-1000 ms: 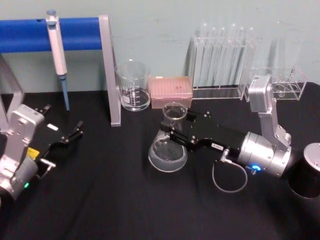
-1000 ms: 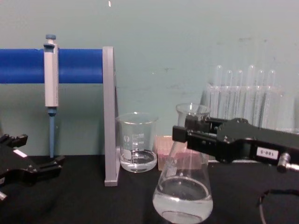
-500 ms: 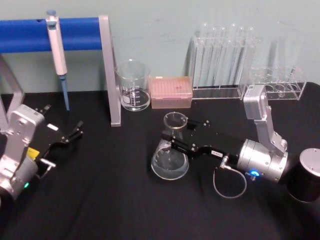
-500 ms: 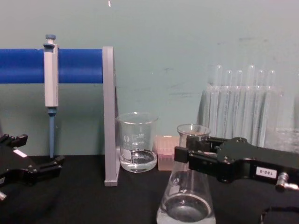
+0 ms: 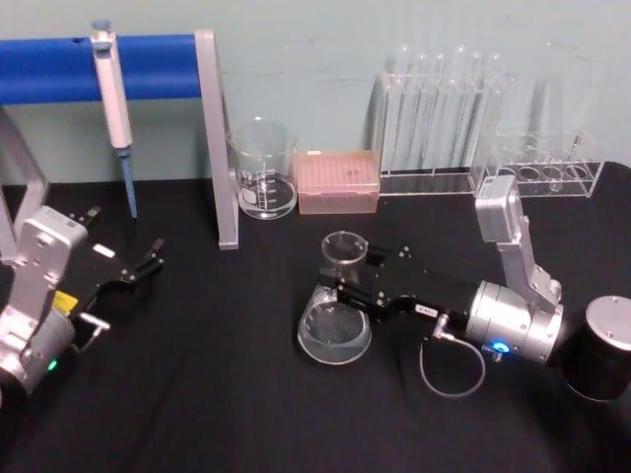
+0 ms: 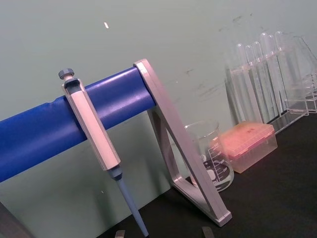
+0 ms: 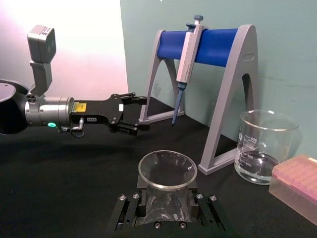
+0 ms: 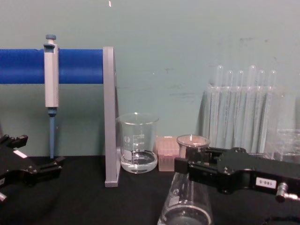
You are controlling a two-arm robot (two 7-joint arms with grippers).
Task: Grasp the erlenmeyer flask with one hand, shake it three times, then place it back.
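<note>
The erlenmeyer flask [image 5: 335, 330] stands upright at mid-table with a little clear liquid in its wide base. My right gripper [image 5: 345, 286], on the black arm with a small white number label, is shut on its neck just below the flared rim. The chest view shows the flask [image 8: 187, 201] low, its base cut off by the frame edge, so I cannot tell if it touches the cloth. In the right wrist view the flask's rim [image 7: 167, 170] sits between the jaws. My left gripper [image 5: 148, 258] rests open at the left, away from the flask.
A glass beaker [image 5: 262, 177] and a pink tip box [image 5: 337, 180] stand behind the flask. A pipette [image 5: 110, 89] hangs on the blue-barred stand [image 5: 212, 138] at back left. Test tube racks [image 5: 434, 118] line the back right. A black cylinder [image 5: 601, 350] sits at far right.
My right gripper has come down and slightly toward me with the flask in it; the flask now sits lower in the chest view. The left arm has not moved.
</note>
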